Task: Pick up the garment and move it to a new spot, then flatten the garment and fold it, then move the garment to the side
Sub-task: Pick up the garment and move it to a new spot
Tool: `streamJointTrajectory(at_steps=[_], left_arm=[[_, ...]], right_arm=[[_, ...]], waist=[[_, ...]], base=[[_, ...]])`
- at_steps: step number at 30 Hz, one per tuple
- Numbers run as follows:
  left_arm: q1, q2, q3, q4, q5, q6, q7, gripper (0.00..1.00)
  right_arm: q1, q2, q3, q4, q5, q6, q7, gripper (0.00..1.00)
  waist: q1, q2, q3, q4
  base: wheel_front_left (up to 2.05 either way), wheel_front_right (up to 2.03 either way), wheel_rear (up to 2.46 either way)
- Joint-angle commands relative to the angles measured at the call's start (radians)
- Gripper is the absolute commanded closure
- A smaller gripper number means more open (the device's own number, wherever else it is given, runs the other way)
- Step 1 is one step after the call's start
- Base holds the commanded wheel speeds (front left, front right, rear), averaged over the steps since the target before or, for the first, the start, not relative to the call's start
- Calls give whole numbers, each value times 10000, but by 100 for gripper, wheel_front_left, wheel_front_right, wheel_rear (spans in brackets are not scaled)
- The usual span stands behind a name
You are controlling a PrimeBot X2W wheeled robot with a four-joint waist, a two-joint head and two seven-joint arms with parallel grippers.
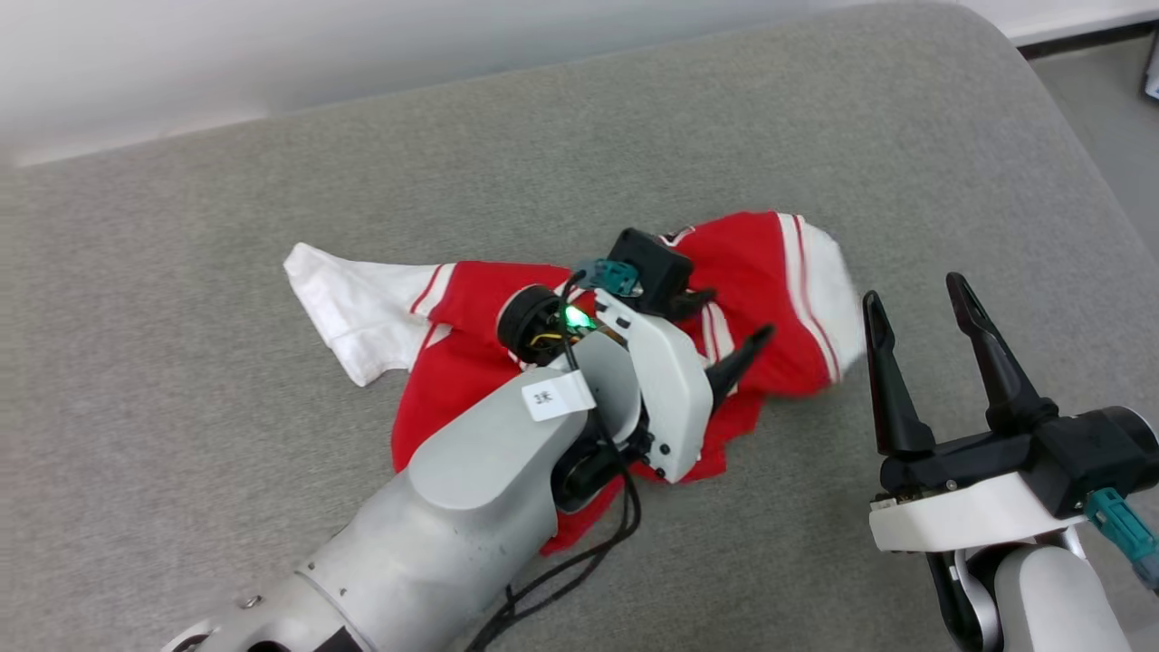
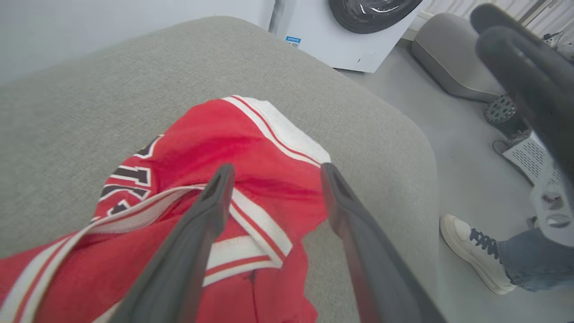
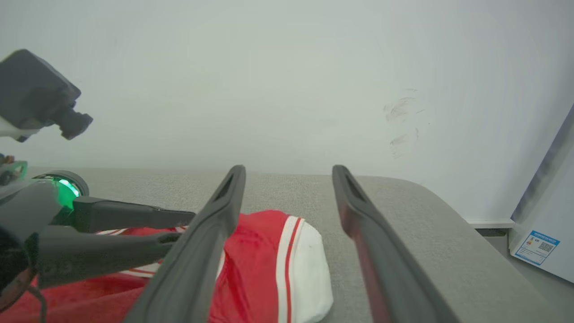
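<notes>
The garment (image 1: 779,272) is a red jersey with white sleeves and striped trim, lying crumpled in the middle of the grey cushioned surface (image 1: 226,226). My left gripper (image 1: 733,314) hovers just over its right half, jaws apart, holding nothing. In the left wrist view the left gripper (image 2: 276,168) straddles red cloth, the garment (image 2: 251,143), with black lettering at its left. My right gripper (image 1: 913,290) stands open to the right of the garment, just off its white sleeve. The right wrist view shows the right gripper (image 3: 288,168) above the garment (image 3: 260,251), with the left gripper (image 3: 181,226) at the left.
The cushioned surface (image 2: 89,89) has a rounded right edge, with floor beyond it. A white washing machine (image 2: 341,40) stands past the far corner. A person's shoe (image 2: 471,251) and trouser leg are on the floor at the right. A pale wall (image 3: 287,67) runs behind.
</notes>
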Motion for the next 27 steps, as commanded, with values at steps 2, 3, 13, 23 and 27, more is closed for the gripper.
streamJointTrajectory(at_steps=[2,3,13,23,27], left_arm=[[-184,81,20,219,73,-69,-414,0],[-228,213,135,353,129,-106,-908,0],[147,2449,1321,20,1099,604,-3379,0],[4848,4143,5389,-4989,3031,2011,-3436,0],[6269,3675,6062,-5882,3562,1990,-3437,0]], right_arm=[[89,25,-30,43,-121,-3,-22,0],[155,22,-80,75,-213,-3,-23,0],[533,26,-524,142,-724,-3,-22,0],[867,22,-747,33,-817,-3,-22,0],[1009,22,-788,34,-812,-3,-22,0]], waist=[[0,0,-237,298],[0,0,-421,527],[0,0,-1375,1797],[0,0,-1586,2239],[0,0,-1638,2304]], base=[[0,0,0],[0,0,0],[0,0,0],[0,0,0],[0,0,0]])
